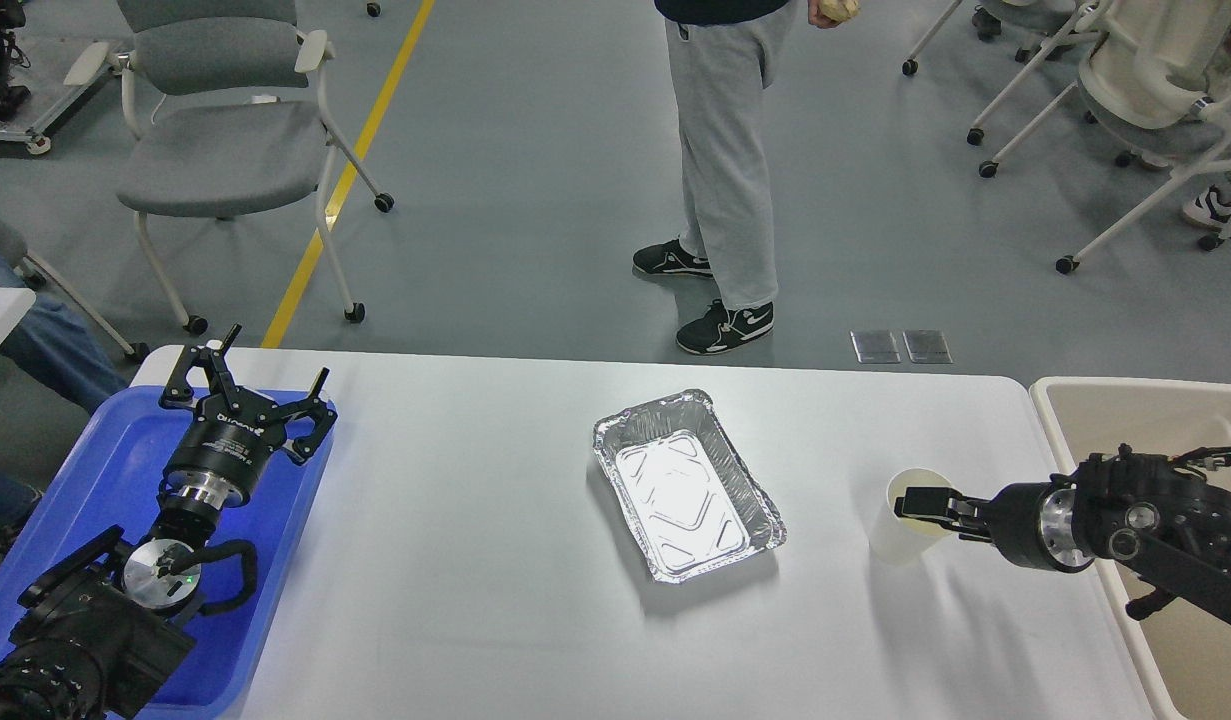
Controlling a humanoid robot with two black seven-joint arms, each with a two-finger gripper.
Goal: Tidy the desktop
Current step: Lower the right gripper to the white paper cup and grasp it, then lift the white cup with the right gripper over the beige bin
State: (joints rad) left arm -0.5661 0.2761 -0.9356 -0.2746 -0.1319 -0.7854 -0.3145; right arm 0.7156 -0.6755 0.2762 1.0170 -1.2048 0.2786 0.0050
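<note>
Left hand (265, 385) hangs spread apart over the blue tray (95, 470); right hand (920, 503) is open at the rim of a white cup (900, 540) on the surface (475, 560), near a foil pan (687, 485).

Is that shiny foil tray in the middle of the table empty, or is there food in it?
Empty. The foil tray sits upright on the desktop, and its embossed bare bottom shows with nothing inside.

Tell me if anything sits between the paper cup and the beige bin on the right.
Only the right gripper and its arm do. The cup stands on the desktop near its right edge, with nothing else between it and the bin. The right gripper is at the cup's rim.
</note>
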